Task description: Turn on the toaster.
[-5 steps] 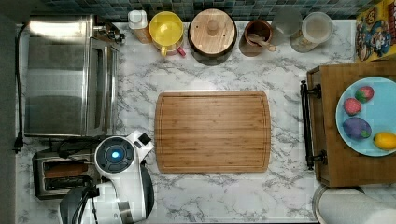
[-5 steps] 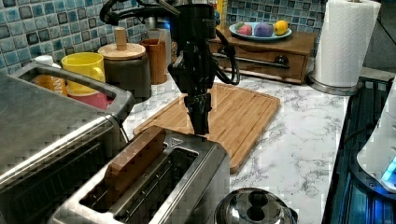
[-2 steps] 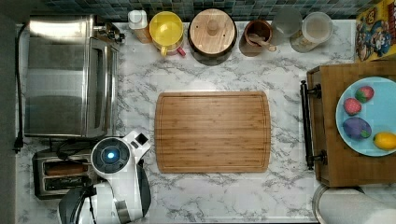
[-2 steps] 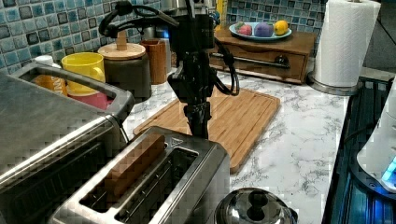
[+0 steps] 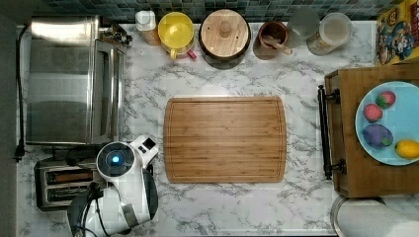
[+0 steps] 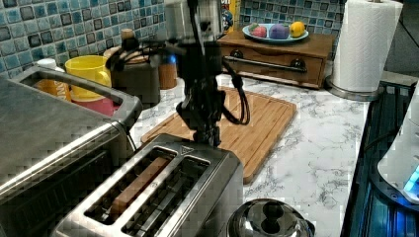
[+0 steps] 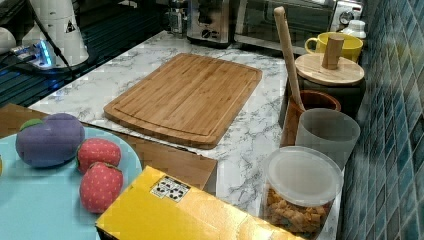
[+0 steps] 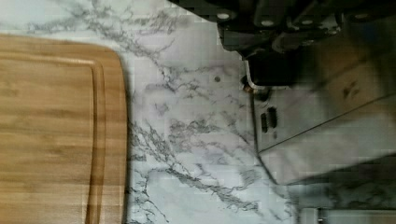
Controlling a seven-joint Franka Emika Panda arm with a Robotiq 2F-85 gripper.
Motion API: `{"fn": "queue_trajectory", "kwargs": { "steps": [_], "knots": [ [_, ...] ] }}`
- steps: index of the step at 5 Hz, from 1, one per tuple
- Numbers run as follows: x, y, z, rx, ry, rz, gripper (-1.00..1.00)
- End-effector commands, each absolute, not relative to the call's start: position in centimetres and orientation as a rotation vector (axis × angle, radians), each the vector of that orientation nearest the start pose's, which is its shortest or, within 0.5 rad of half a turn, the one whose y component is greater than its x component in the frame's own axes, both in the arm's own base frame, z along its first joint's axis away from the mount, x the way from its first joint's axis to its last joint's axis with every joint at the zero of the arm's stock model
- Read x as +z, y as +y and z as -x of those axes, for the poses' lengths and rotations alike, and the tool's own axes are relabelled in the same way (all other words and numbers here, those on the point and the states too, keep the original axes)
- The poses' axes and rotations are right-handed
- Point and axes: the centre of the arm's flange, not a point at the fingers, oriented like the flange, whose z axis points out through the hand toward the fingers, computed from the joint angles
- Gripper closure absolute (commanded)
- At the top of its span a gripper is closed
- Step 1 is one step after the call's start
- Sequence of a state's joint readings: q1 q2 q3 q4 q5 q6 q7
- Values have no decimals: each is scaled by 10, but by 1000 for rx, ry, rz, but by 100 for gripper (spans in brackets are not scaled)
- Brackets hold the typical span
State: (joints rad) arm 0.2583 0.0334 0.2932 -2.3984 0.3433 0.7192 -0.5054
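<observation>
Beside the big steel toaster oven, at the top view's lower left corner of the marble worktop, stands the toaster, a brown slice sunk in one slot. Robot's pincer hangs over the toaster's end that faces the bamboo cutting board, down by the lever side. Its fingers are nearly pressed together.
</observation>
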Motion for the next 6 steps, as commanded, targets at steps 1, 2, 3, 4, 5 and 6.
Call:
{"fn": "queue_trajectory", "kwargs": {
  "steps": [1,2,3,4,5,6],
  "knots": [
    [171,186,-333,692,273,3025,100],
    [171,186,-333,692,274,3025,100],
    [171,186,-333,692,273,3025,100],
    [171,186,-333,692,274,3025,100],
    [171,186,-333,692,273,3025,100],
    [171,186,-333,692,273,3025,100]
  ]
}}
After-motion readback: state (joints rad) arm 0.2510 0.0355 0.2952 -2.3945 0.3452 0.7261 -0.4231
